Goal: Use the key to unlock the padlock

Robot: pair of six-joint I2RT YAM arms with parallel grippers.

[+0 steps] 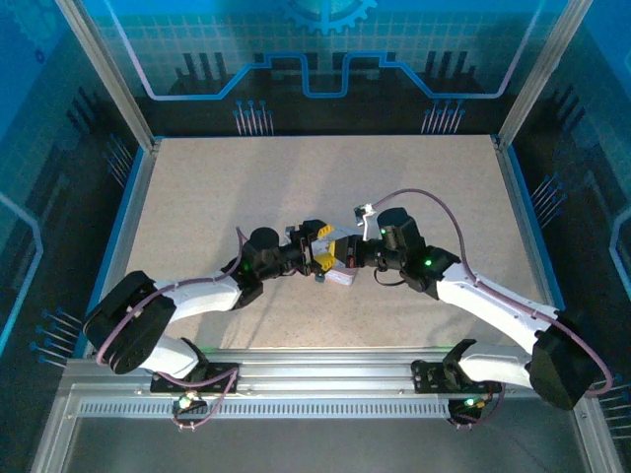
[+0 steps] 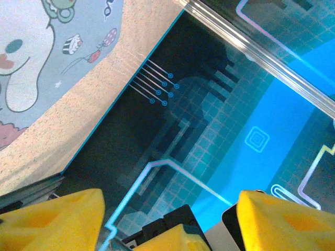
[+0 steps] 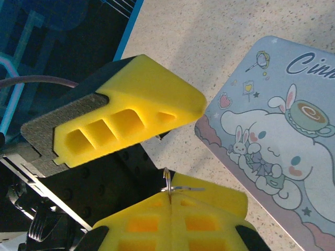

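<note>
Yellow foam of the right gripper point(image 3: 170, 197) clamped on the key point(image 3: 168, 184), thin metal poking out past the foam toward the left gripper point(image 2: 170, 201) just opposite, jaws apart around nothing clearly held. Cannot make out the padlock, so cannot say which way to steer. Meets above the cartoon tin point(image 3: 272, 130), at the middle of the table point(image 1: 197, 197); speckled top, walls point(image 1: 523, 89) well apart.

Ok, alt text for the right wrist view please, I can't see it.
The right gripper, at the bottom edge, is shut on a thin metal sliver, probably the key, poking up from the seam of its yellow fingers. Another yellow finger on a dark mount hangs above it, and the cartoon-print tin lies on the table to the right.
</note>
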